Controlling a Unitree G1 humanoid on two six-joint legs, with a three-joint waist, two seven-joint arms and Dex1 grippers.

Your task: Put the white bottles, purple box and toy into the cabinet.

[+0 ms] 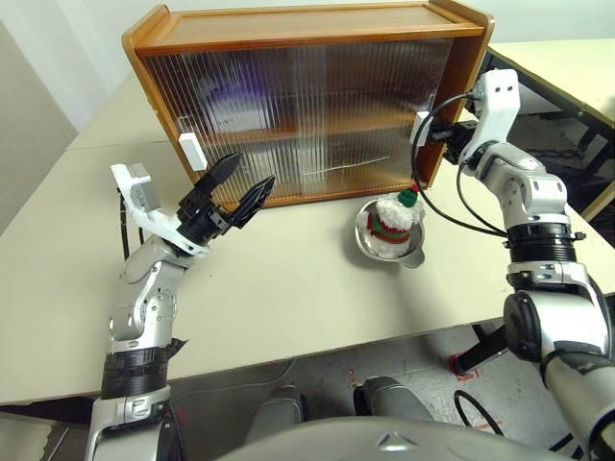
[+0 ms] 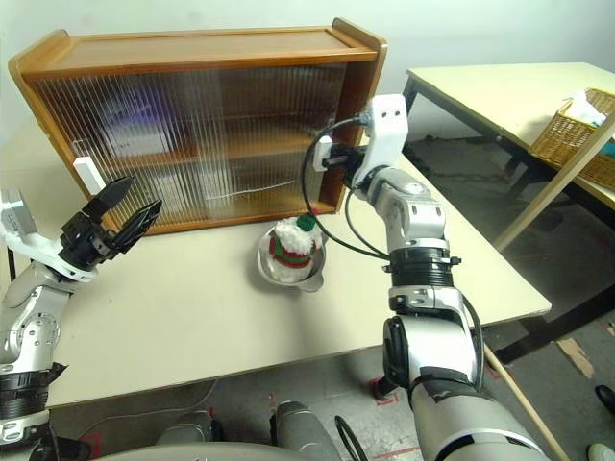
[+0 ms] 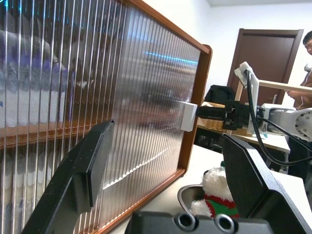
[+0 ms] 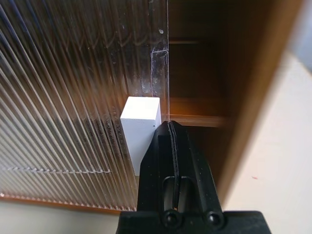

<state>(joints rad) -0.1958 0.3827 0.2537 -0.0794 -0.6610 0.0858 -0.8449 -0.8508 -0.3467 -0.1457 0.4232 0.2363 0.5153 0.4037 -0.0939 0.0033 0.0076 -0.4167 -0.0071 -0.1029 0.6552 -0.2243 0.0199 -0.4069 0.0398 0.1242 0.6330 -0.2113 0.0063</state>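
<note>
The cabinet (image 1: 307, 38) stands at the back of the table, its ribbed doors nearly closed. My right gripper (image 4: 170, 126) is shut, its tips pressed beside the right door's white handle (image 4: 140, 119); a narrow gap past that door's edge shows the inside. The toy (image 1: 391, 219) sits in a steel bowl (image 1: 365, 245) in front of the cabinet's right end. My left gripper (image 1: 238, 182) hangs open and empty before the left door, just below its handle (image 1: 190, 151). A purple blur behind the left door on the upper shelf (image 2: 144, 125) looks like the purple box. The white bottles are hidden.
The bowl sits between my two arms, close to the cabinet front. A second table (image 2: 480, 86) with a wicker basket (image 2: 577, 125) stands off to the right. A person (image 3: 307, 44) is at the far edge of the left wrist view.
</note>
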